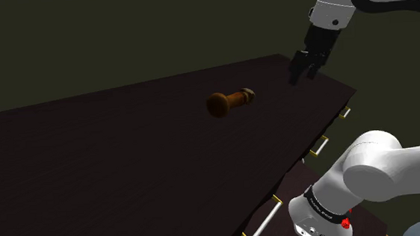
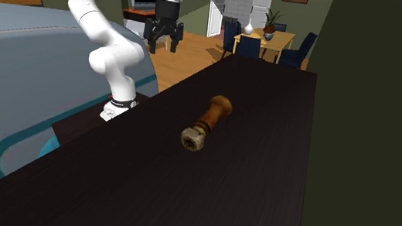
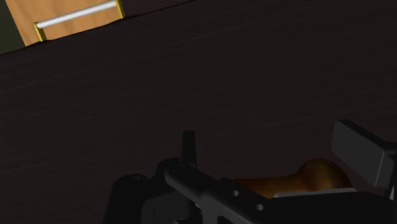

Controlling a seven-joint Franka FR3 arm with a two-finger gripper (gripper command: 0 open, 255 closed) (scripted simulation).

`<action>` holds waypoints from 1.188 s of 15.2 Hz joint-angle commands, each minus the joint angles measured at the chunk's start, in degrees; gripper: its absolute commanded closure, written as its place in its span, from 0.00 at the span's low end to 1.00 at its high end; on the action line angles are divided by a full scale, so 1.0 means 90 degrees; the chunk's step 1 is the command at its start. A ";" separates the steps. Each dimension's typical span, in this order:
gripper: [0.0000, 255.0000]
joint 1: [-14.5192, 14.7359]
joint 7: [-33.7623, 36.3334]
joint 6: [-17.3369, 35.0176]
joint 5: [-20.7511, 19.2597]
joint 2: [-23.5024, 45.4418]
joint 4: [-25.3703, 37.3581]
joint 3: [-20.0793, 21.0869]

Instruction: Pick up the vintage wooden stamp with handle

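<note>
stamp [image 1: 230,102] lying flat, end effector [image 1: 303,78] well apart

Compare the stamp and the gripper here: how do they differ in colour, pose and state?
The stamp is brown; the gripper is black. The stamp lies on its side on the dark table; the gripper hangs in the air, pointing downward. The stamp is untouched; the gripper is open and holds nothing.
</note>
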 commanded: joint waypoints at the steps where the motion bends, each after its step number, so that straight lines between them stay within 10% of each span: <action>1: 0.00 0.0000 0.0000 0.0000 0.0000 0.0000 0.0000 0.0000; 18: 0.00 -0.1362 0.5960 0.2219 0.1085 0.4119 0.1256 0.1187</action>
